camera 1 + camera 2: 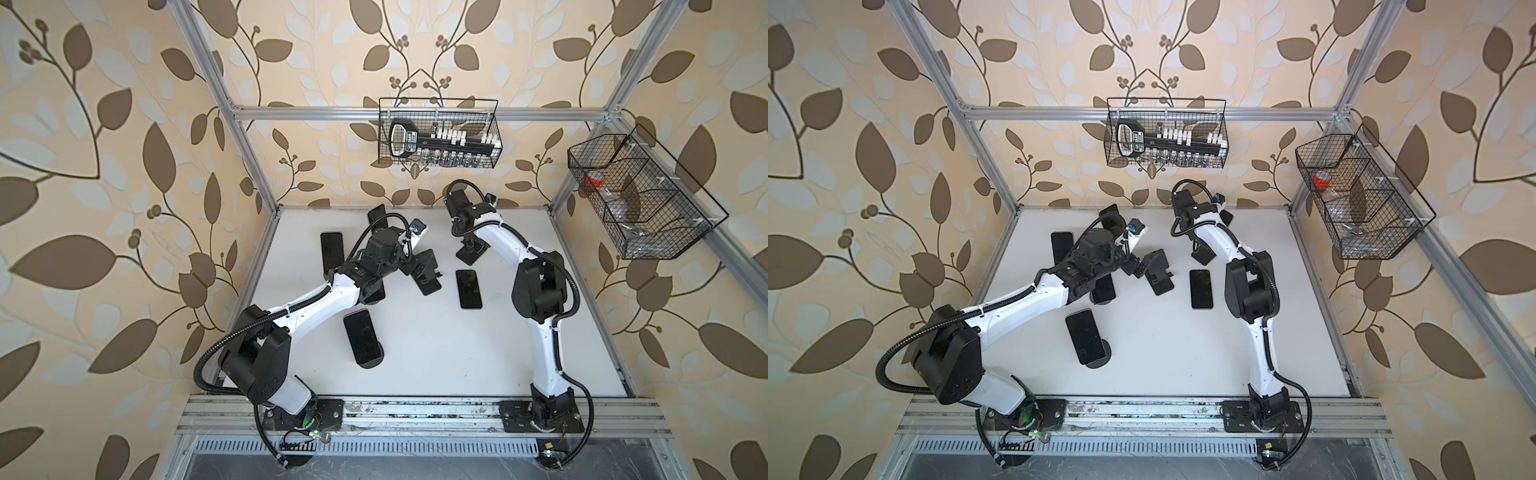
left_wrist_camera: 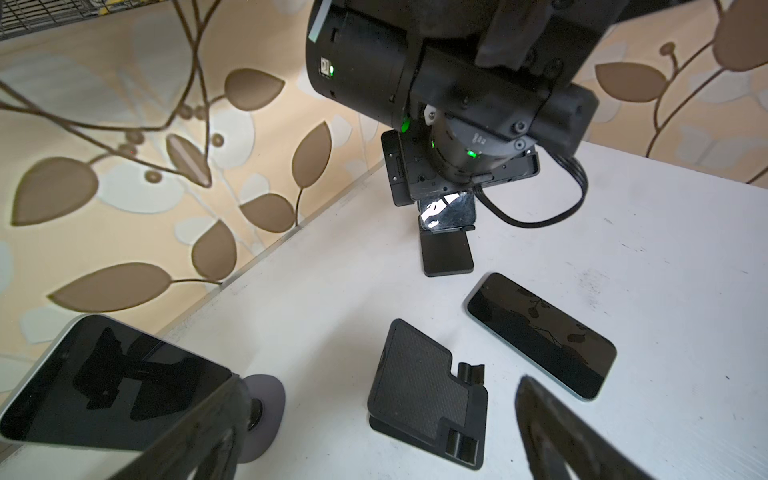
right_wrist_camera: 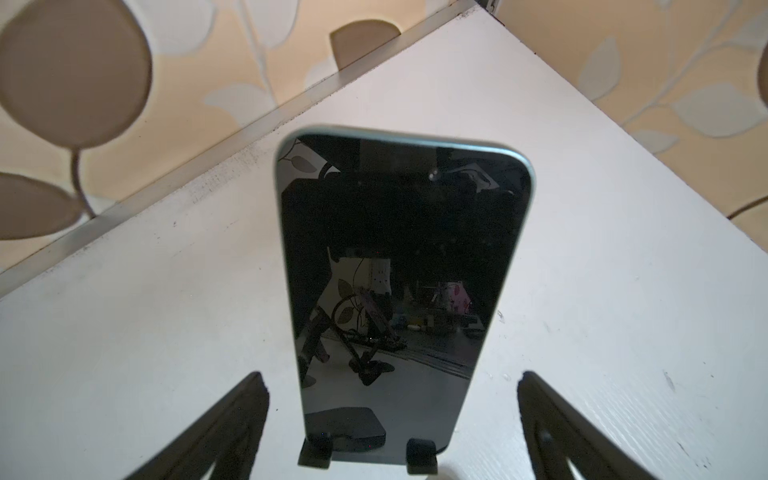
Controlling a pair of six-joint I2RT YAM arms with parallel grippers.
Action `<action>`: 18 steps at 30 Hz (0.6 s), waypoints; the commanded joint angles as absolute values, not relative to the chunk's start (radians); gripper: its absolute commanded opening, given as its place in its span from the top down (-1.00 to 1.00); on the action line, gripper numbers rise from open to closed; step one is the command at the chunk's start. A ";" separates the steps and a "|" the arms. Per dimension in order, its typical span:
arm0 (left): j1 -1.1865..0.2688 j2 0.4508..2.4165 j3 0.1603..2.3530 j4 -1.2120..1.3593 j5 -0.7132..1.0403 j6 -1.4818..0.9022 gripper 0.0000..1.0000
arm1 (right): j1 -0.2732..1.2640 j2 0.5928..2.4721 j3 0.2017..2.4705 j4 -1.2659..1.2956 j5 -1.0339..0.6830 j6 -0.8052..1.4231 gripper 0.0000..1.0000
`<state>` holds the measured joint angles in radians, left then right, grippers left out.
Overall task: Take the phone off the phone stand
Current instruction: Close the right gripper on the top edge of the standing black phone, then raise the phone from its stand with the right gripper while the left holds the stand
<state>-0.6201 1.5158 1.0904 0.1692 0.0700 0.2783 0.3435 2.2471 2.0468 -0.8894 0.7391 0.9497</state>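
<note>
Approach was judged the current step: the phone [image 3: 405,291], upright in its stand [image 3: 422,455] by the desk's [image 3: 166,332] far edge, was straddled untouched by the open right gripper [image 3: 392,376], so closing on its sides and lifting were called for.

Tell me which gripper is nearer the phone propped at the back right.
Right. The right gripper is right at the phone, open jaws either side; the left gripper, also open, hangs well away near an empty stand.
</note>
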 commanded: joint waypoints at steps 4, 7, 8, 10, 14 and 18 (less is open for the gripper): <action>-0.614 1.485 1.088 0.215 0.054 0.291 -0.98 | 0.333 2.278 2.073 -0.880 0.740 0.958 -0.86; -0.614 1.484 1.088 0.215 0.047 0.296 -0.98 | 0.331 2.283 2.071 -0.880 0.745 0.960 -0.87; -0.614 1.483 1.085 0.214 0.047 0.297 -0.98 | 0.331 2.284 2.071 -0.880 0.747 0.961 -0.88; -0.614 1.484 1.086 0.214 0.044 0.300 -0.98 | 0.330 2.292 2.074 -0.879 0.746 0.959 -0.89; -0.614 1.488 1.087 0.214 0.042 0.301 -0.97 | 0.325 2.304 2.079 -0.879 0.739 0.957 -0.88; -0.614 1.491 1.084 0.216 0.041 0.299 -0.98 | 0.325 2.310 2.078 -0.872 0.741 0.953 -0.86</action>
<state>-0.6201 1.5158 1.0904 0.1696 0.0631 0.2859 0.3286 2.2948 2.0487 -0.8700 0.7387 0.9497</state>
